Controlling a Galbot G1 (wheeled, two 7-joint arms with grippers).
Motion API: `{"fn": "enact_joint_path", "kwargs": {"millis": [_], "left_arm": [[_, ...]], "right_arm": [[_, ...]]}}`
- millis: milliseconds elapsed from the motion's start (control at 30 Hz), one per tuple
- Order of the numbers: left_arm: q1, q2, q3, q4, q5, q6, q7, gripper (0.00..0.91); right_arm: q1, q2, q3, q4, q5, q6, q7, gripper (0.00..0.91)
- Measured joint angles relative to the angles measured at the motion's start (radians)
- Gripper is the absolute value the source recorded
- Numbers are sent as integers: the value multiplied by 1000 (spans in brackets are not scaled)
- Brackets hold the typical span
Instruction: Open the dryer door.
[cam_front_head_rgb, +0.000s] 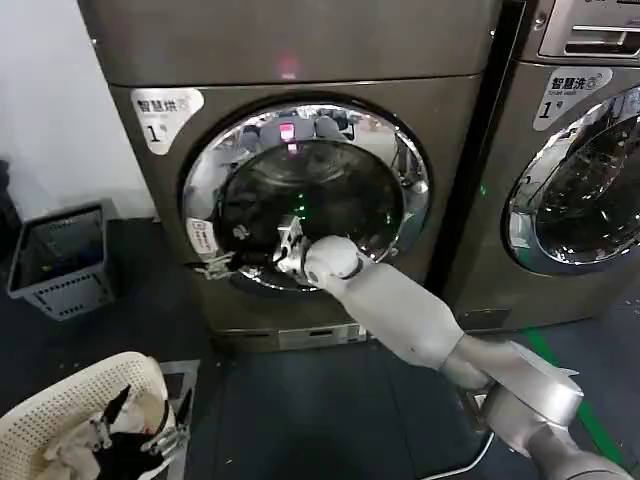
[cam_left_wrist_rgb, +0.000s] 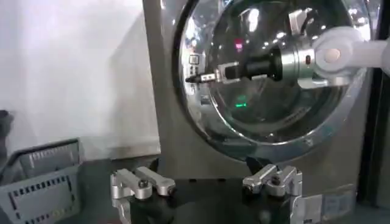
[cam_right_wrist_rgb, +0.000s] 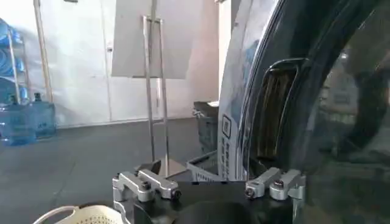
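The round chrome-ringed dryer door (cam_front_head_rgb: 305, 195) with dark tinted glass fills the centre of the head view on the bronze-grey dryer (cam_front_head_rgb: 300, 60). The right gripper (cam_front_head_rgb: 225, 262) reaches the door's lower-left rim, fingers spread. The left gripper (cam_left_wrist_rgb: 207, 185), lower left, also stands spread, facing the door; its arm is cut off.

A pale sticker (cam_front_head_rgb: 167, 112) at the upper left of the bronze-grey machine's front, in the upper left of the head view, carries Chinese characters reading 智慧烘 above a large "1". A matching sticker (cam_front_head_rgb: 577, 92) on the neighbouring machine, at the upper right of the frame, reads 智慧洗 with a "1" beneath. The small label (cam_front_head_rgb: 200, 237) on the chrome ring's left edge is too small to read.
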Motion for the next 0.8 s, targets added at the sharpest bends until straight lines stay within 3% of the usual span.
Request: {"fn": "enact_joint_path", "kwargs": {"millis": [500, 800], "left_arm": [[-170, 93, -107, 64, -172, 111, -11, 907], [-283, 189, -130, 133, -218, 87, -31, 907]], "right_arm": [[6, -29, -25, 35, 54, 1, -91, 907], [9, -98, -58, 138, 109, -13, -127, 907]]}}
